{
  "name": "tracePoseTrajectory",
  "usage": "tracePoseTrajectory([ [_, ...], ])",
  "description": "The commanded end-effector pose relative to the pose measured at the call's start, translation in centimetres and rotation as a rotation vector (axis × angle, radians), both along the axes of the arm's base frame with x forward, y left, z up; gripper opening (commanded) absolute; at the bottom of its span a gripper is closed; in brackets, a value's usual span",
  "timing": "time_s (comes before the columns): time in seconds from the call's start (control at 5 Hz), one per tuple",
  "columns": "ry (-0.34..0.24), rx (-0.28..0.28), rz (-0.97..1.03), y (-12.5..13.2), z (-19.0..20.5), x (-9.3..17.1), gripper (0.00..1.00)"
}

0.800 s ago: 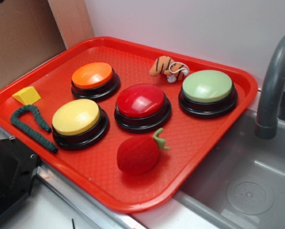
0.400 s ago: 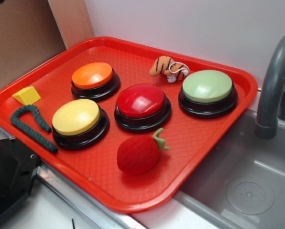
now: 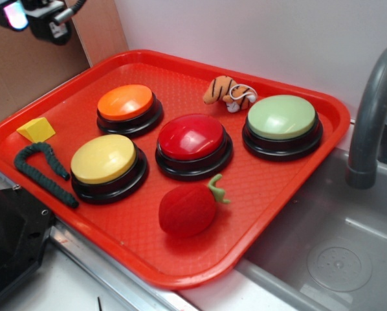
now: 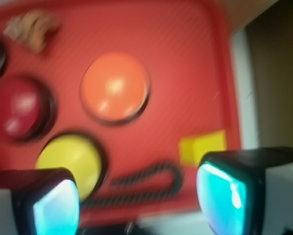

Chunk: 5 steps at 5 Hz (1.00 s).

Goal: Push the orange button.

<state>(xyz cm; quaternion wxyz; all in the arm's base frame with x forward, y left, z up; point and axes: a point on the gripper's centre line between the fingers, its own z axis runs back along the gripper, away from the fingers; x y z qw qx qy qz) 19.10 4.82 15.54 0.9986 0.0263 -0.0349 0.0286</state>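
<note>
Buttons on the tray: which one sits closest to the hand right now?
The orange button, at the tray's back-left; the hand hangs above that corner.

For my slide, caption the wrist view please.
Open gripper hovering above the red tray, orange button ahead, untouched.

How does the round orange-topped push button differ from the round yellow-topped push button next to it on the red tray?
The orange button has an orange dome; the yellow button has a pale yellow one. The orange button sits farther back on the red plastic tray, near the far-left corner, while the yellow button sits near the front edge beside the dark green fuzzy cord. Both are round domes on black circular bases, and neither is touched.
</note>
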Motion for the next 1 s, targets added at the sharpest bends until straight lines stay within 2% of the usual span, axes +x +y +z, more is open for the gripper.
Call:
tracePoseTrajectory([
  [0.0,-0.034,0.023,-0.117,0.9,-4.9,2.3,1.0],
  [0.2,-0.011,0.027,-0.178,0.4,-7.2,3.3,1.0],
  [0.4,-0.021,0.027,-0.219,0.1,-9.1,5.2,1.0],
  [0.8,0.001,0.015,-0.242,-0.6,-11.1,5.9,1.0],
])
